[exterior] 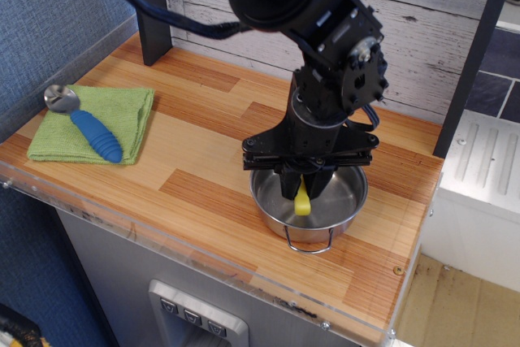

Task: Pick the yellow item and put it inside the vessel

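The vessel (345, 201) is a round shiny steel pot with wire loop handles, standing on the wooden counter at the front right. My gripper (303, 193) reaches down into the pot from above. It is shut on the yellow item (302, 200), a small yellow bar that lies roughly level between the fingers, low inside the pot. I cannot tell whether the bar touches the pot's floor. The arm hides the pot's back rim.
A green cloth (122, 113) lies at the counter's left, with a blue-handled metal scoop (89, 129) on it. A dark post (150, 6) stands at the back left, a white plank wall behind. The counter edge (244, 278) runs along the front.
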You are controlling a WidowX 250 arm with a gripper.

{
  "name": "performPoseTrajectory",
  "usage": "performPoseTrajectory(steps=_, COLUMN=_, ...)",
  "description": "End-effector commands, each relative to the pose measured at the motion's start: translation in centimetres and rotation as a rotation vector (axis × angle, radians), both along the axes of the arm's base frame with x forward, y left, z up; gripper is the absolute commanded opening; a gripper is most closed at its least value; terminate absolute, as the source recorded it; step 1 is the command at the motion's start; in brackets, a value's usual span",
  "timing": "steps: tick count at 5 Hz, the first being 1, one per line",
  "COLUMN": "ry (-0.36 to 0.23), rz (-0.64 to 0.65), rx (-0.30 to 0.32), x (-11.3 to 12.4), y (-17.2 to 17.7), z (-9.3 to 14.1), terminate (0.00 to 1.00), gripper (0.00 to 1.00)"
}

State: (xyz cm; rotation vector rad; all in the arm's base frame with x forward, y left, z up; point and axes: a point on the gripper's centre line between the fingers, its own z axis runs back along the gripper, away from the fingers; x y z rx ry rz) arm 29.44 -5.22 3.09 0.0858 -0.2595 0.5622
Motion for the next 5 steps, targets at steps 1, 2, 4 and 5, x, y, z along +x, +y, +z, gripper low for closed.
performPoseTrajectory(steps=1, ry=-0.021, rz=-0.017, rx=-0.021, x=1.7, y=-0.4, z=-0.2, terminate=0.0, gripper=0.0)
performPoseTrajectory(steps=2, ry=0.011, rz=0.026, rx=-0.013, x=1.6, y=0.0, z=0.3, terminate=0.0, gripper=1.0)
performPoseTrajectory(steps=4, ry=-0.012, rz=0.048, rx=0.001, x=1.1, y=0.5, z=1.1, terminate=0.0, gripper=1.0)
performPoseTrajectory(steps=5, ry=-0.06, rz=0.043, rx=-0.001, x=1.3, y=0.7, z=3.0, terminate=0.0, gripper=1.0)
